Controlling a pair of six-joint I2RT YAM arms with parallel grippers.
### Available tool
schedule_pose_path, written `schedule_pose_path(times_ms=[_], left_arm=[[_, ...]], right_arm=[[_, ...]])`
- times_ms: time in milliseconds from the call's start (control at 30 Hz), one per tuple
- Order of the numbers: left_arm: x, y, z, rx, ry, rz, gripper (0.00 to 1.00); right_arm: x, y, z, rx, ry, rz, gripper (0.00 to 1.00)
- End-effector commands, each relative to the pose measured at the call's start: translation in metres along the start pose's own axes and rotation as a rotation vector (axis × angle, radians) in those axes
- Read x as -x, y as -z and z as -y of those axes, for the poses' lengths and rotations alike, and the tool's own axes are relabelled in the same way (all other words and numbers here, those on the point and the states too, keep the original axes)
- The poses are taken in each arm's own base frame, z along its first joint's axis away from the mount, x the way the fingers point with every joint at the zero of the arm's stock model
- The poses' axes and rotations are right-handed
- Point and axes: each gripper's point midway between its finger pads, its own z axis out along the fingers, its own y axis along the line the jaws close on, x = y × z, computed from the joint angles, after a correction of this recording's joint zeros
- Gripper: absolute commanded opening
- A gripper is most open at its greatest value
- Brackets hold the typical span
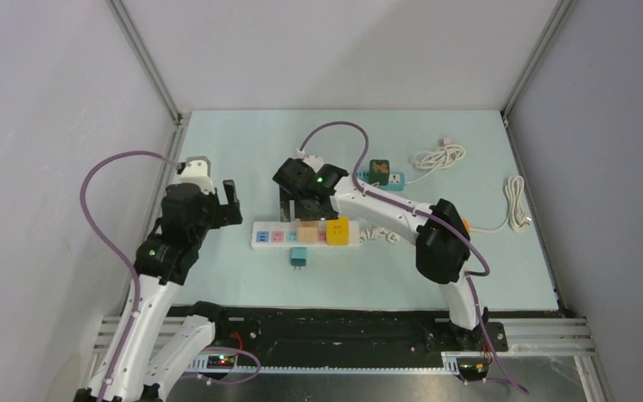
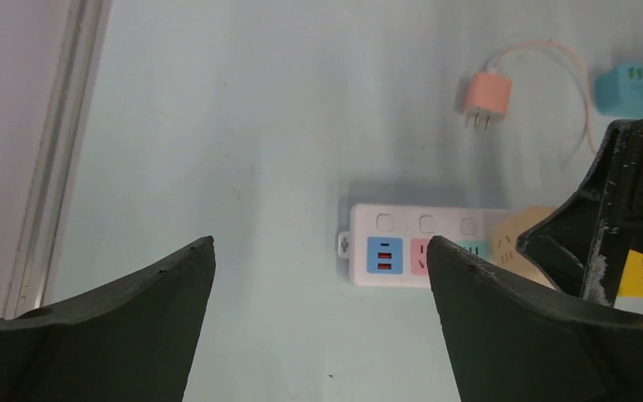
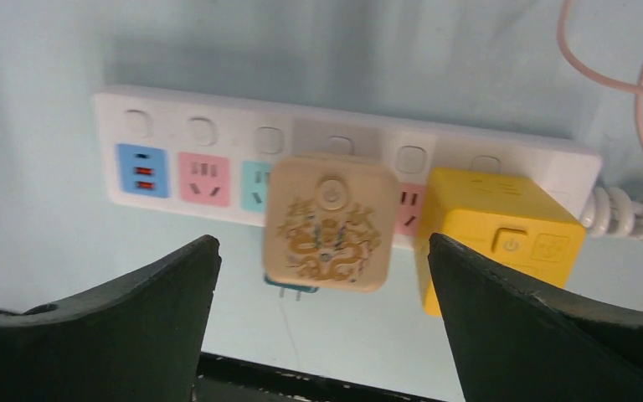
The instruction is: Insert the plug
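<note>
A beige plug (image 3: 329, 221) with a gold dragon print sits in the white power strip (image 3: 159, 126), beside a yellow adapter (image 3: 494, 234) that is plugged in too. My right gripper (image 3: 322, 241) hovers over the beige plug, open, with its fingers (image 3: 134, 310) wide on either side and not touching it. From above, the strip (image 1: 268, 237) lies mid-table with the right gripper (image 1: 306, 208) over it. My left gripper (image 2: 320, 240) is open and empty, left of the strip's end (image 2: 402, 226). A small teal plug (image 1: 299, 257) lies loose in front of the strip.
A pink plug (image 2: 486, 96) with a thin cable lies beyond the strip. A teal socket block (image 1: 385, 177) and two white cable coils (image 1: 439, 156) (image 1: 515, 201) are at the back right. Grey walls and aluminium posts (image 1: 146, 63) enclose the table.
</note>
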Motion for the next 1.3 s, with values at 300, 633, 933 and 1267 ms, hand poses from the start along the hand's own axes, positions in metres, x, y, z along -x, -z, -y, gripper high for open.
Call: schedule_pose_path(times_ms=[300, 633, 933, 1267], left_arm=[[0.0, -0.01, 0.006, -0.028, 0.027, 0.029, 1.0], [-0.001, -0.01, 0.008, -0.038, 0.018, 0.029, 1.0], [-0.004, -0.01, 0.01, -0.057, 0.009, 0.024, 1.0], [-0.005, -0.01, 0.013, -0.075, 0.008, 0.023, 1.0]], right_arm=[[-0.002, -0.012, 0.012, -0.1, -0.02, -0.014, 0.93], [-0.016, -0.024, 0.009, -0.112, -0.032, -0.044, 0.82], [-0.026, -0.032, 0.007, -0.143, -0.013, -0.036, 0.63], [-0.06, -0.038, 0.009, -0.196, -0.021, -0.001, 0.37]])
